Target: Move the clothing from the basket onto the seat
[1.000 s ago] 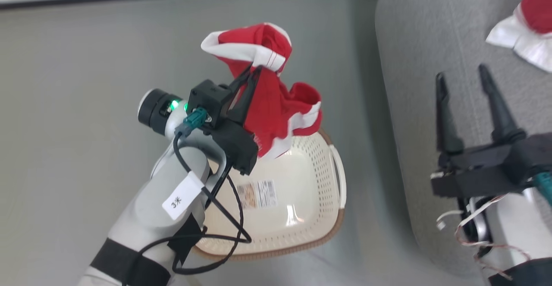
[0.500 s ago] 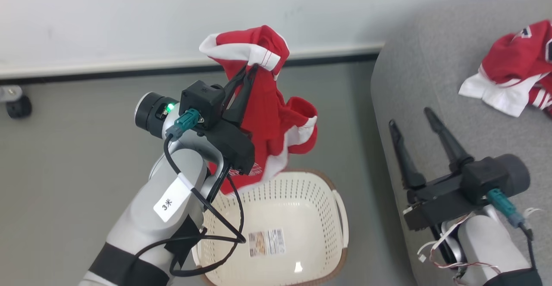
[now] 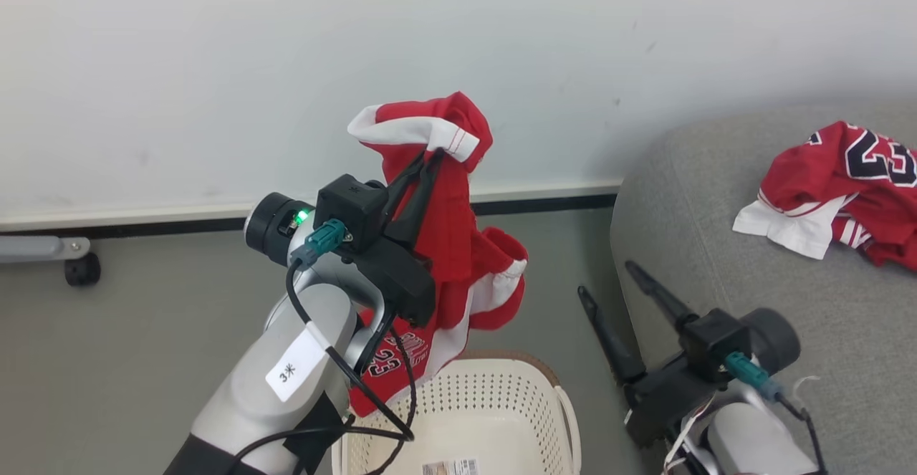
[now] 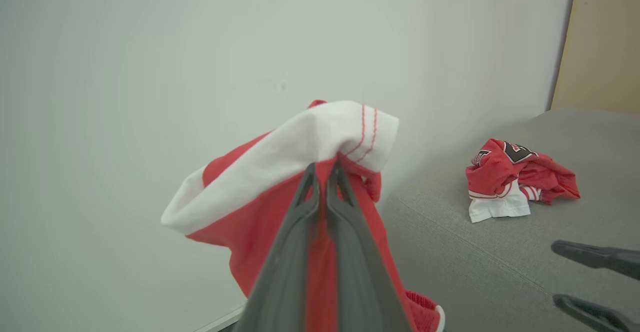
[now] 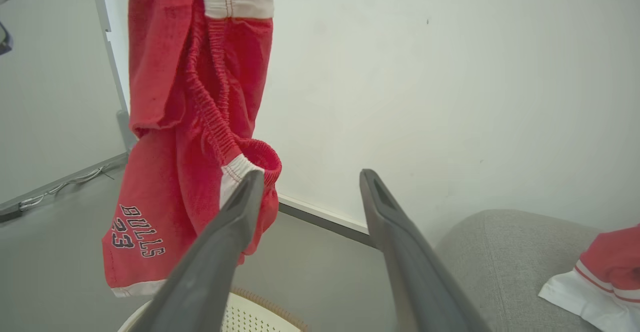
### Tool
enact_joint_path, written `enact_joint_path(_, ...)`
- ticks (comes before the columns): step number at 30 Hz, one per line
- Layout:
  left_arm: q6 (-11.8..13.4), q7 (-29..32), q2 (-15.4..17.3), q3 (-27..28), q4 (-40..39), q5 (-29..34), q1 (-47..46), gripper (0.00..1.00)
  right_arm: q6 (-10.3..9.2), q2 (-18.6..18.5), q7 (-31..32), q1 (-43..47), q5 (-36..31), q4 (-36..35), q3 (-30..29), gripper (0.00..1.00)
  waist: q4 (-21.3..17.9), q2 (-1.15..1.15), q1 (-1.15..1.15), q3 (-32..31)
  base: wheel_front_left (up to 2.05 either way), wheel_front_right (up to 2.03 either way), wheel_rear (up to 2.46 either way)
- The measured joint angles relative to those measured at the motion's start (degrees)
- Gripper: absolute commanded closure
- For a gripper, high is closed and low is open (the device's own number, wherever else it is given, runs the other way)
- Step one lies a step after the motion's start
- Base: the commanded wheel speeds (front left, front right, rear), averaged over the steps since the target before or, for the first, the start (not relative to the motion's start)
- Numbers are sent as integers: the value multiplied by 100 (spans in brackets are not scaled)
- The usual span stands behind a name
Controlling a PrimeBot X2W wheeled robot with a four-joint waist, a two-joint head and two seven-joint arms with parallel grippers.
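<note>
**Lift out of the basket, head view.** The left tool [image 3: 428,161], its fingers pressed together on a white-banded fold of the red shorts [image 3: 453,246], has raised them over the last second. The cloth that was bunched at the rim of the basket [image 3: 501,396] now hangs at full length above it, with the printed hem showing. The head camera has tilted up too, so the basket's slide towards the lower edge is not its own move. Whether the hem is quite clear of the rim is hard to judge. The right tool [image 3: 607,279] stays spread wide and empty beside the seat [image 3: 845,303], where a red jersey [image 3: 838,181] already lies. The lift appears done, and a handover to the right tool comes next.
</note>
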Motion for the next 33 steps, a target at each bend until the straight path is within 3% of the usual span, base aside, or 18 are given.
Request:
enact_joint_path(9,4,179,0,-259,-342,-37,62,100,51,318,60,-35,266,1032,567,0,152,0,1,-328,0,0,0)
enact_joint_path(15,54,311,1,-557,-753,-153,149,100,51,337,103,-219,318,1614,730,0,273,1,1,-369,0,0,0)
enact_joint_path(27,205,559,9,-961,-1475,-390,371,100,55,436,97,-918,516,2274,1245,0,473,1,1,-386,0,0,0)
enact_joint_path(28,207,565,9,-979,-1511,-394,386,100,55,453,94,-955,564,2309,1285,8,481,1,1,-384,0,0,0)
enact_joint_path(29,216,591,7,-988,-1548,-394,394,100,55,458,93,-987,598,2338,1341,59,489,1,1,-381,0,0,0)
enact_joint_path(31,253,609,8,-983,-1581,-394,396,100,55,465,92,-1037,614,2376,1426,100,500,1,1,-374,0,0,0)
enact_joint_path(33,261,660,10,-955,-1591,-396,404,100,55,467,52,-1060,668,2392,1519,100,503,1,1,-368,0,0,0)
